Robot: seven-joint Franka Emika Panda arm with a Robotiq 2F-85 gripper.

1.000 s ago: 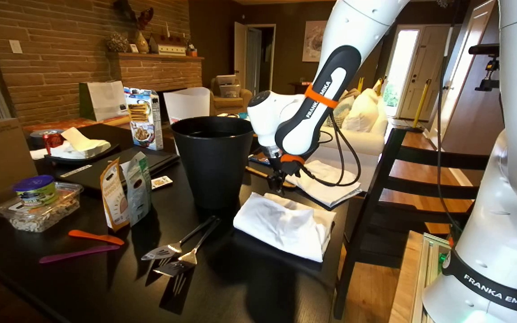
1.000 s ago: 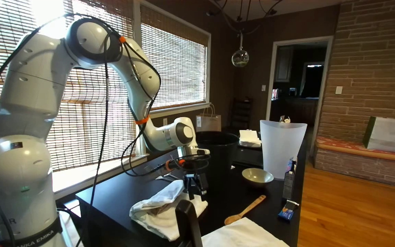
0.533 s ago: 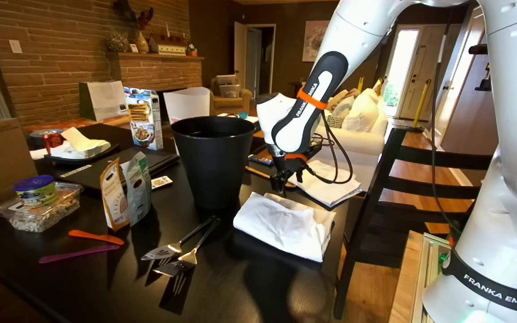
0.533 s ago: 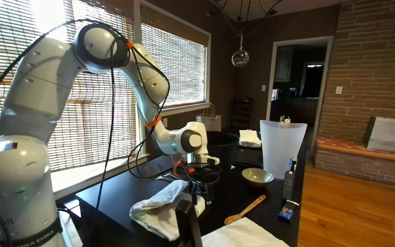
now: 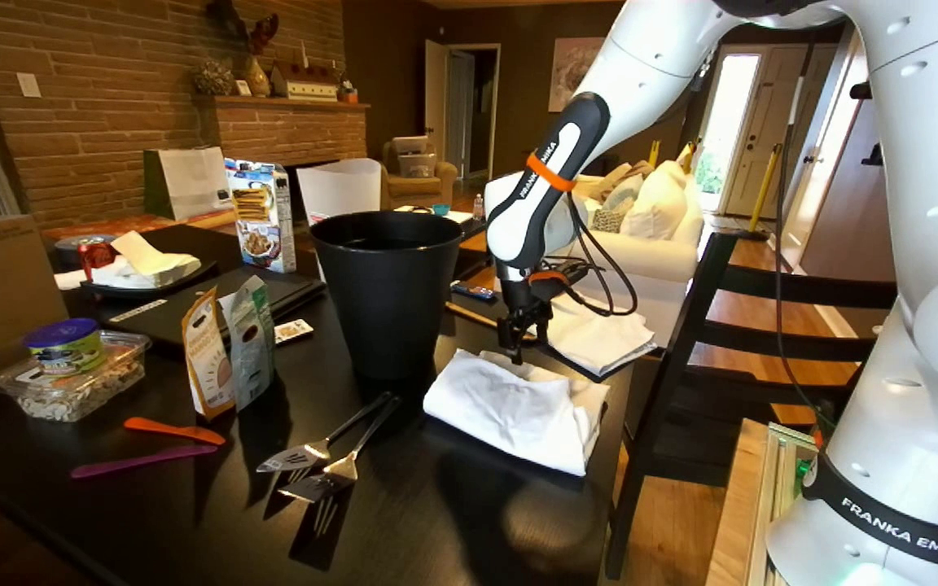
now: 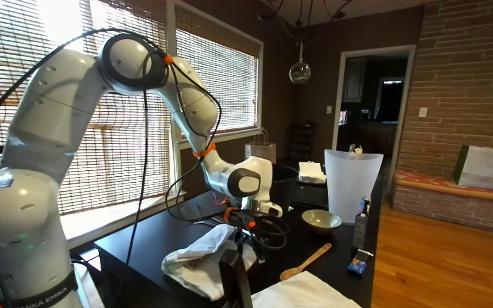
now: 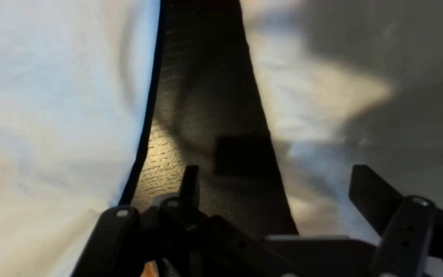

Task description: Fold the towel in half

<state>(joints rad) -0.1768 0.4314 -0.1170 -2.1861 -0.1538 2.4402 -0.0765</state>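
Now that our gripper (image 7: 275,179) hangs lower, jaws apart, by an edge of the towel (image 5: 515,413), which lies unmoved near the black bin (image 5: 387,309), we judge the fold's first pinch is being lined up.

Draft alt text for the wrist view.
Black jaws, spread wide at the bottom, frame the left edge of the white towel, which fills the right side, partly shadowed. A strip of dark tabletop separates it from a second white cloth on the left; contact can't be judged.

Daylight glares through the blinds (image 6: 116,171); the wrist view is blurry.
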